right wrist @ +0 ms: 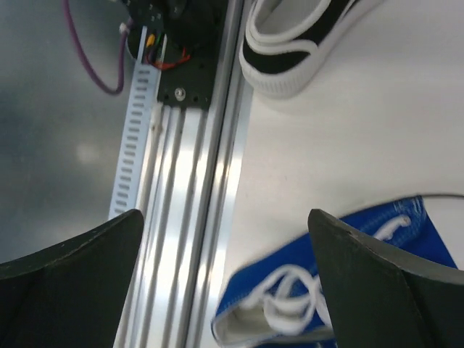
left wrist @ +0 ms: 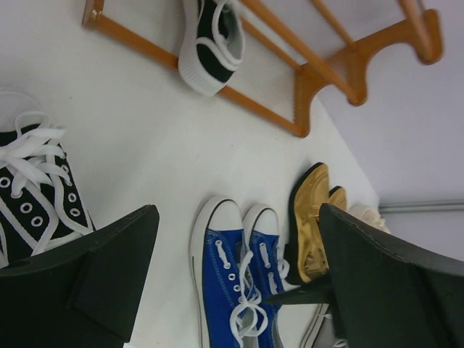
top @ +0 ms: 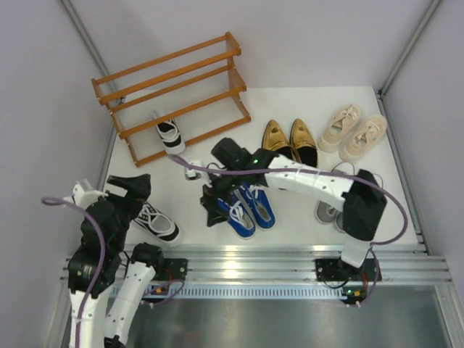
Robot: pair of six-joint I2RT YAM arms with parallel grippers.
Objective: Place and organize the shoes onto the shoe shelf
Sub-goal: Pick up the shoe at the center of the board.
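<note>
The grey sneakers (top: 324, 212) lie mostly under the right arm (top: 312, 181) (just a scrap of grey shows). That arm also covers the toe ends of the blue sneakers (top: 250, 212). From the left wrist, the beige lace-ups (left wrist: 367, 214) are a mere sliver behind the gold loafers (left wrist: 312, 217), and the shoe shelf (left wrist: 308, 90) runs off the top edge. From the right wrist, the black-and-white sneaker (right wrist: 290, 43) is cut by the top edge; the blue one is blurred.

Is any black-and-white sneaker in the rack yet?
One sneaker is in, low in the shoe shelf, heel over the front slat. Its mate lies outside.
</note>
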